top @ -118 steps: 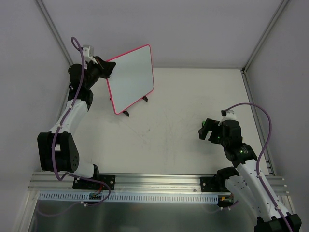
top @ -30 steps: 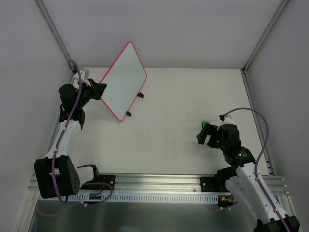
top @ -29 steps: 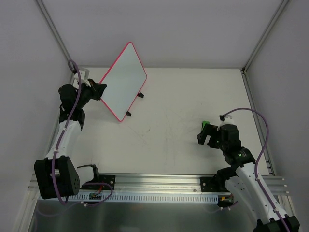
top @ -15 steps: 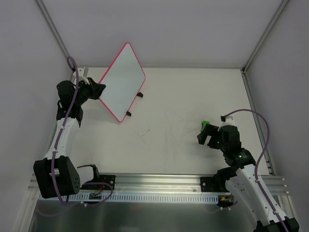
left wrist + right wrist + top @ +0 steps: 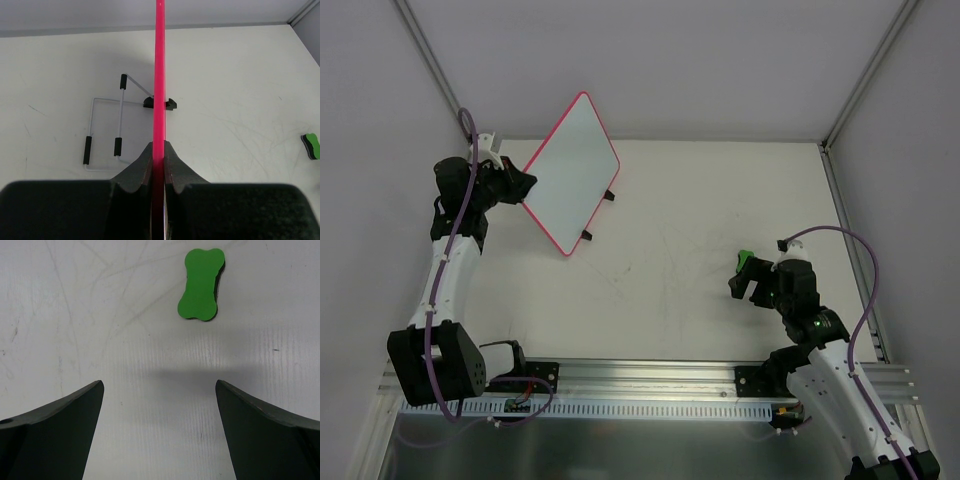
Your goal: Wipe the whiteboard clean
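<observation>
The left end effector [image 5: 520, 185] is clamped tight on the left rim of the small rectangular whiteboard with a thin pink-red frame [image 5: 572, 172]. It holds the board tilted at the far left of the pale counter [image 5: 670, 220], writing face turned up and rightward, probably so the other arm can reach it. In the left wrist view the frame runs edge-on between the closed fingers [image 5: 142, 165]. The grey wire stand [image 5: 102, 129] juts out left of the board, and its small black feet [image 5: 160, 103] show at the board's lower edge. I make out no marks on the face from above.

Well to the right of the whiteboard lies a small green bone-shaped eraser [image 5: 201, 284], flat on the counter. The right end effector [image 5: 159, 420] hovers just short of it, fingers spread wide and empty, apparently lined up for a pickup. Nothing stands between the eraser and the whiteboard.
</observation>
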Controlling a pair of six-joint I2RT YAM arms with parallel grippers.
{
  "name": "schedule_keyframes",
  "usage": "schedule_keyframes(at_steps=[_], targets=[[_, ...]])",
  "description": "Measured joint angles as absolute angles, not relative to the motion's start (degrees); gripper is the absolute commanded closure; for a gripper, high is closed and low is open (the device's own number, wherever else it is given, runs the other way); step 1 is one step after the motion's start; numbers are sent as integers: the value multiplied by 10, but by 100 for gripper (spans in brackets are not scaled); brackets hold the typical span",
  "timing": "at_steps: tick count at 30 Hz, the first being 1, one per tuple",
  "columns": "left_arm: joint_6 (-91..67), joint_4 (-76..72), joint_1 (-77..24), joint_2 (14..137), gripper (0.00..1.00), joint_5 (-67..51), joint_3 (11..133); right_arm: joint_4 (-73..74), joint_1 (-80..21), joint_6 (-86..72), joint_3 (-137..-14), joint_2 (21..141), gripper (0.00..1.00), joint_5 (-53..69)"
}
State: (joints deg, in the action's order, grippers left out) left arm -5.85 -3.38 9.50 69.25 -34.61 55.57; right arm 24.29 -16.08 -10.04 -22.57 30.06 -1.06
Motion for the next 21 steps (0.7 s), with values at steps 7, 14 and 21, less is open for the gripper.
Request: schedule_keyframes(at_steps=[7,14,21], targets=[[-59,-18,95,684,100,-337,556,243,-161,-101,-226,301,1,-11],[-59,0,97,688,100,-331,566,243,-161,-102,-225,300,1,-11],[-59,17,98,704,90,-324,583,243,-161,-105,-215,294,1,-10]])
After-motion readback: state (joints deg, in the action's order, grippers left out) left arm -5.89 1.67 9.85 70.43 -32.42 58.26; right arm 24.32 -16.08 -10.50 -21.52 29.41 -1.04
